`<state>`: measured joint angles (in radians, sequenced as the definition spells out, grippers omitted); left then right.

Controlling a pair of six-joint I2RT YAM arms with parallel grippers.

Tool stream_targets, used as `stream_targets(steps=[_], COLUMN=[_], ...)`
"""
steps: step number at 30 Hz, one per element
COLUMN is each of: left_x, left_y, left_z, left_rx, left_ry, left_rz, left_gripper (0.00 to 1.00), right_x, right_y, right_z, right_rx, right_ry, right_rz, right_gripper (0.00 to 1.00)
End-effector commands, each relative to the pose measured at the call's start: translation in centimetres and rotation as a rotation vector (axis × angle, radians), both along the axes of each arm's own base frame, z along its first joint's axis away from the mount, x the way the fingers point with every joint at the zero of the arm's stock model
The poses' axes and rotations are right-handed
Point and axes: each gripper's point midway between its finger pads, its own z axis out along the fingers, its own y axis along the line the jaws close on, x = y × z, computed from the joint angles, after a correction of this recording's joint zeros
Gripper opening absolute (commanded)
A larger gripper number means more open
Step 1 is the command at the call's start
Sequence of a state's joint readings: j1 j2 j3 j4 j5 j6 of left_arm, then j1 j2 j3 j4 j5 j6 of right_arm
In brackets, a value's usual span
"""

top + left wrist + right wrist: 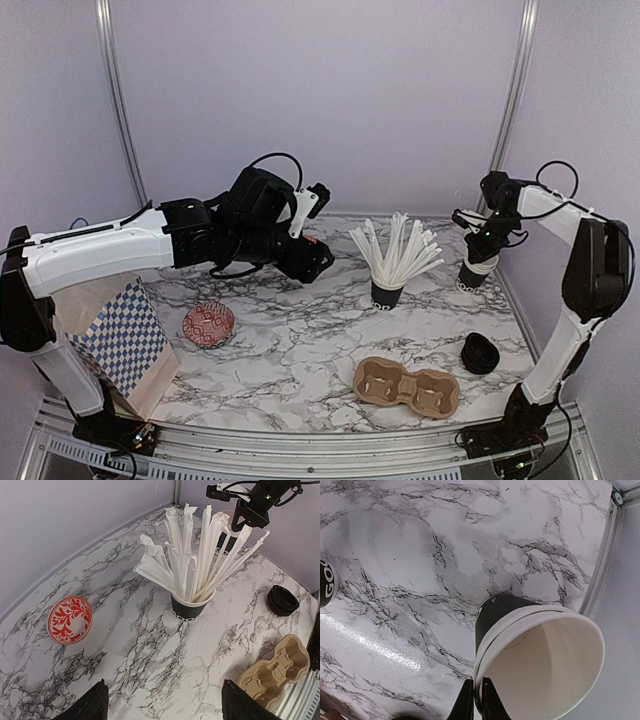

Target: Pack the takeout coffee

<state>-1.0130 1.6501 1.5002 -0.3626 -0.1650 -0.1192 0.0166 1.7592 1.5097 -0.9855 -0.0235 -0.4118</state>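
A stack of nested black paper cups (476, 272), white inside, stands at the back right of the marble table. My right gripper (484, 244) is shut on the rim of the top cup (545, 655), one finger inside and one outside (476, 692). The cups also show behind the straws in the left wrist view (223, 545). Black round lids (481, 354) lie stacked near the right edge, also in the left wrist view (282, 600). My left gripper (316, 258) hovers over the table's middle back, open and empty (164, 684).
A black cup full of long white wrapped straws (388, 290) stands mid-table (189, 609). A brown pulp two-hole carrier (406, 386) lies at the front. A red patterned bowl (208, 324) sits left. A blue checkered paper bag (125, 340) stands at the front left.
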Motion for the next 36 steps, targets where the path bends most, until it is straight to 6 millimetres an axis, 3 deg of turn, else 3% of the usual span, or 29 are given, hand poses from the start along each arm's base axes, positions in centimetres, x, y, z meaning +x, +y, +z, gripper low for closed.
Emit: stream_targets(steps=[1, 5, 10, 12, 13, 15, 16, 17, 18, 19, 20, 21, 22, 23, 24, 25, 26, 27, 28, 29, 30, 31, 32, 33, 34, 35, 36], left_x=[-0.1, -0.1, -0.1, -0.1, -0.1, -0.1, -0.1, -0.1, -0.1, -0.1, -0.1, -0.1, -0.1, -0.1, 0.0, 0.0, 0.1, 0.1, 0.1, 0.1, 0.1, 0.0, 0.0, 0.0, 0.1, 0.0, 0.0], left_y=[-0.5, -0.4, -0.3, -0.4, -0.4, -0.6, -0.7, -0.7, -0.8, -0.9, -0.9, -1.0, -1.1, -1.1, -1.1, -1.1, -1.1, -1.1, -1.1, -1.0, -1.1, -1.2, -1.2, -1.3, -1.4, -1.6, -1.7], left_z=[0.3, 0.2, 0.0, -0.1, -0.2, -0.2, -0.3, -0.4, -0.4, -0.5, -0.4, -0.4, -0.3, -0.1, 0.0, 0.1, 0.3, 0.4, 0.4, 0.5, 0.5, 0.6, 0.5, 0.5, 0.5, 0.4, 0.4], left_rx=[-0.010, -0.010, -0.005, -0.003, -0.002, -0.002, -0.002, -0.002, -0.003, -0.002, -0.004, -0.005, -0.008, -0.010, -0.011, -0.012, -0.014, -0.014, -0.014, -0.015, -0.016, -0.016, -0.016, -0.017, -0.020, -0.019, -0.020], left_ry=[-0.012, -0.013, -0.011, -0.009, -0.008, -0.005, -0.003, 0.000, 0.001, 0.002, 0.002, 0.002, 0.002, -0.001, -0.004, -0.006, -0.009, -0.012, -0.014, -0.016, -0.015, -0.015, -0.014, -0.014, -0.011, -0.007, -0.006], left_rz=[-0.018, -0.015, -0.013, -0.013, -0.013, -0.017, -0.020, -0.021, -0.023, -0.025, -0.024, -0.026, -0.029, -0.031, -0.030, -0.029, -0.029, -0.030, -0.029, -0.029, -0.029, -0.033, -0.034, -0.034, -0.035, -0.040, -0.044], left_gripper=[0.79, 0.79, 0.79, 0.79, 0.79, 0.79, 0.79, 0.79, 0.79, 0.79, 0.79, 0.79, 0.79, 0.79, 0.79, 0.79, 0.79, 0.79, 0.79, 0.79, 0.79, 0.79, 0.79, 0.79, 0.79, 0.79, 0.79], right_x=[0.6, 1.0, 2.6, 3.1, 3.0, 3.0, 2.7, 1.8, 1.5, 1.8, 2.1, 1.0, 1.2, 2.6, 2.9, 2.1, 1.6, 2.9, 3.4, 2.8, 2.0, 2.4, 3.4, 3.2, 1.9, 1.4, 2.7], right_y=[-0.3, -0.4, -0.3, -1.6, -1.0, -2.1, -1.4, 1.6, 0.8, -1.4, -1.9, -0.1, 0.1, -2.4, -4.8, -3.2, -1.7, -3.8, -6.0, -4.4, -1.2, -1.8, -4.3, -4.1, -1.3, 0.2, -2.3], right_z=[1.8, 2.5, 6.1, 7.4, 7.7, 7.7, 7.6, 7.4, 7.1, 6.3, 5.6, 4.9, 5.3, 4.8, 3.7, 3.1, 4.0, 4.9, 4.7, 4.4, 5.3, 6.0, 5.9, 5.4, 5.3, 6.5, 6.5], right_rx=[-0.001, -0.012, -0.029, -0.100, -0.078, -0.147, -0.116, 0.037, 0.075, -0.054, -0.137, -0.026, 0.125, 0.047, -0.104, -0.006, 0.143, 0.086, -0.099, -0.103, 0.065, 0.086, -0.069, -0.133, 0.010, 0.155, 0.063], right_ry=[-0.044, -0.062, -0.166, -0.201, -0.199, -0.195, -0.189, -0.153, -0.121, -0.115, -0.129, -0.084, -0.081, -0.091, -0.071, -0.038, -0.025, -0.064, -0.083, -0.070, -0.058, -0.075, -0.103, -0.095, -0.053, -0.054, -0.091], right_rz=[-0.014, -0.008, 0.040, 0.023, 0.057, 0.040, 0.071, 0.172, 0.141, 0.061, 0.070, 0.156, 0.167, 0.049, -0.004, 0.083, 0.154, 0.033, -0.017, 0.077, 0.197, 0.133, 0.028, 0.072, 0.208, 0.239, 0.093], right_gripper=[0.05, 0.00, 0.00, 0.00, 0.00, 0.00, 0.00, 0.00, 0.00, 0.00, 0.00, 0.00, 0.00, 0.00, 0.00, 0.00, 0.00, 0.00, 0.00, 0.00, 0.00, 0.00, 0.00, 0.00, 0.00, 0.00, 0.00])
